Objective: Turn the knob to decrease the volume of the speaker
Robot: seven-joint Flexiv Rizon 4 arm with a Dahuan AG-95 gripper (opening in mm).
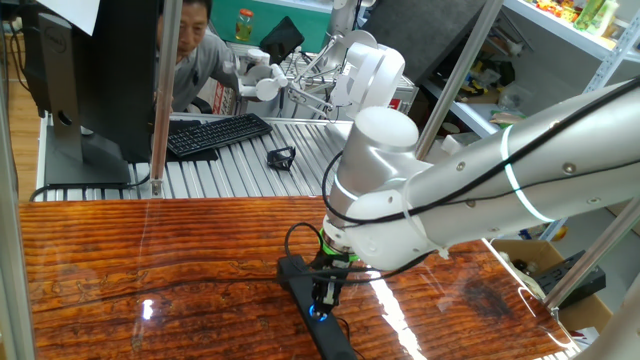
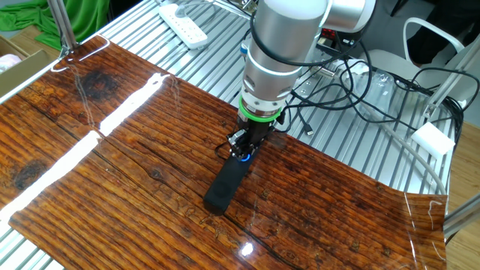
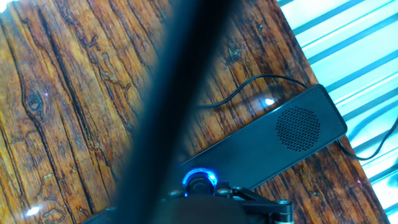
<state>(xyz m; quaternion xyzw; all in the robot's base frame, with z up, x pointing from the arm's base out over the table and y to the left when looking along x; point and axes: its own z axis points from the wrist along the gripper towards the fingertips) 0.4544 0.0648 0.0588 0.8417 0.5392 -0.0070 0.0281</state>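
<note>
The speaker (image 1: 296,274) is a long black bar lying on the wooden table; it also shows in the other fixed view (image 2: 223,186) and the hand view (image 3: 292,134). The knob (image 3: 200,179) glows with a blue ring on the bar's top, also seen as a blue glow in one fixed view (image 1: 318,313) and the other fixed view (image 2: 242,157). My gripper (image 1: 325,297) (image 2: 247,145) (image 3: 199,190) points straight down onto the knob, its fingers close on either side of it and seemingly clamped on it. The fingers hide most of the knob.
A thin black cable (image 3: 249,84) runs from the speaker over the wood. A dark blurred bar (image 3: 174,93) crosses the hand view. Behind the table are a keyboard (image 1: 218,132), a monitor (image 1: 90,80), a person (image 1: 195,50), a power strip (image 2: 184,24) and loose cables (image 2: 337,82).
</note>
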